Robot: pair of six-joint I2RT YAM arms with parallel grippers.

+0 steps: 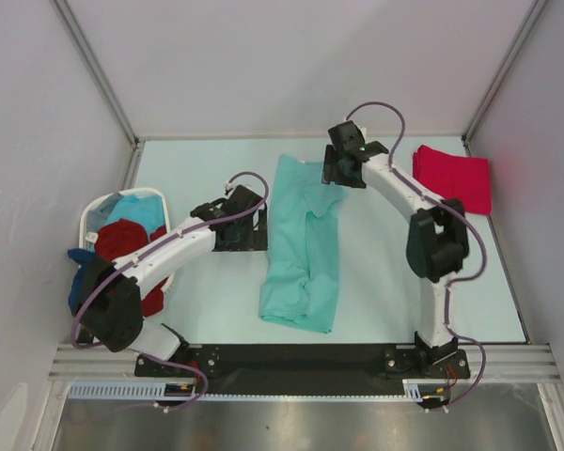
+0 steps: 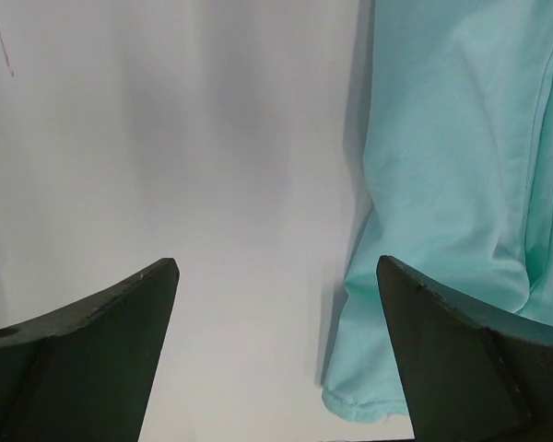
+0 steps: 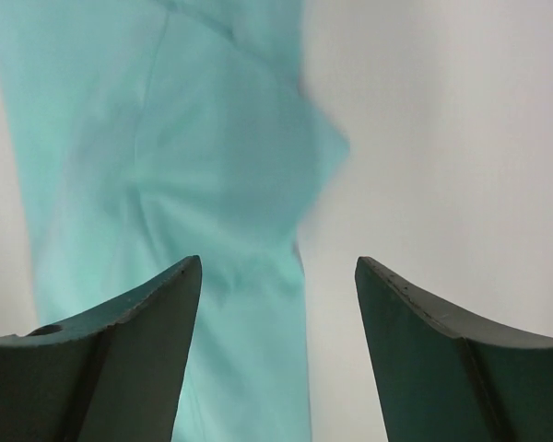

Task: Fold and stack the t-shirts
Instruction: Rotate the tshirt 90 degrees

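Teal t-shirt [image 1: 303,246] lies lengthwise on table [image 1: 197,169] | left gripper [image 2: 276,267] spread wide, empty, beside it | right gripper [image 3: 278,262] unclenched, empty, over its far end

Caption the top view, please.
Teal shirt lying lengthwise between open left claw and open right claw; red shirt folded aside.

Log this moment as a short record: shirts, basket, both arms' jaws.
teal t-shirt: long strip at centre, lying free between the arms
red t-shirt: compact rectangle, far right corner
basket: at the left, holding dark red shirt and light blue shirt
left jaws: open, empty, beside the teal t-shirt's left edge
right jaws: open, empty, over its far right edge
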